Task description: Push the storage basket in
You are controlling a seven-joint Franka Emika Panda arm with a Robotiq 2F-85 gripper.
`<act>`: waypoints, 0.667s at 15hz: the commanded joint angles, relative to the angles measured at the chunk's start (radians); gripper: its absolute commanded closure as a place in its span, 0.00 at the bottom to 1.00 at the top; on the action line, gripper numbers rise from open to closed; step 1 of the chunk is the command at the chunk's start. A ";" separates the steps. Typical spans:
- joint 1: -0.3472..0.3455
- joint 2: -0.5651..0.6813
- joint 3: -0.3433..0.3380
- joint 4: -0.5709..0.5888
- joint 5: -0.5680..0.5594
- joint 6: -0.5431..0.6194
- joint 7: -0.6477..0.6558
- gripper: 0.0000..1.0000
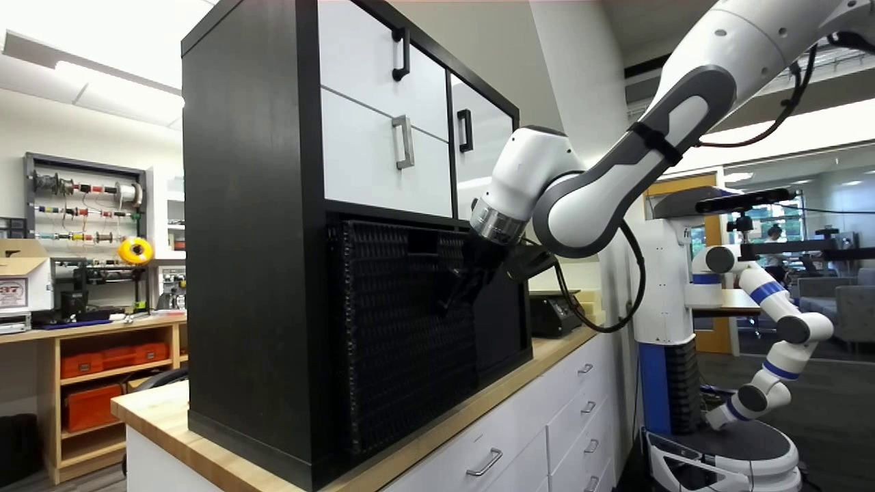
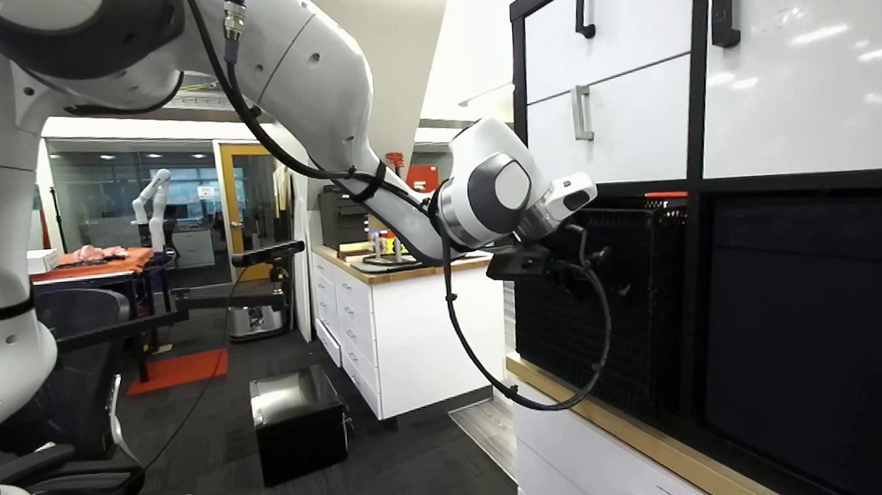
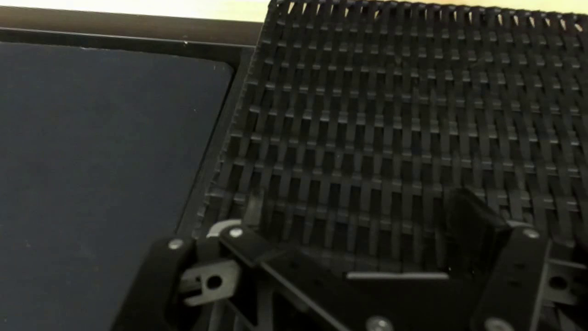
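The storage basket (image 1: 403, 335) is a large black bin with a woven face and a slot handle near its top edge. It sits in the lower compartment of the dark cabinet and sticks out past the frame, as its side in an exterior view (image 2: 666, 302) shows. Its woven face fills much of the wrist view (image 3: 390, 115). My gripper (image 1: 456, 295) is in front of the face, on its upper part toward the dark panel side. In the wrist view the gripper (image 3: 360, 207) has its fingers wide apart with nothing between them. I cannot tell whether the fingertips touch the face.
A dark flat panel (image 3: 101, 138) fills the compartment beside the basket. White doors (image 1: 383, 150) with handles are above. The cabinet stands on a wooden counter (image 2: 557, 386) over white drawers (image 1: 492, 444). A black cable (image 2: 607, 329) loops below my wrist. A dark device (image 1: 552, 314) stands beyond the cabinet.
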 commanded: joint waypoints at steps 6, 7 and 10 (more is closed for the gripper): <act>0.003 0.037 -0.005 0.053 -0.010 0.023 0.006 0.00; -0.002 0.030 0.000 0.046 -0.001 0.021 -0.001 0.00; -0.029 -0.009 0.044 -0.004 0.070 -0.003 -0.057 0.00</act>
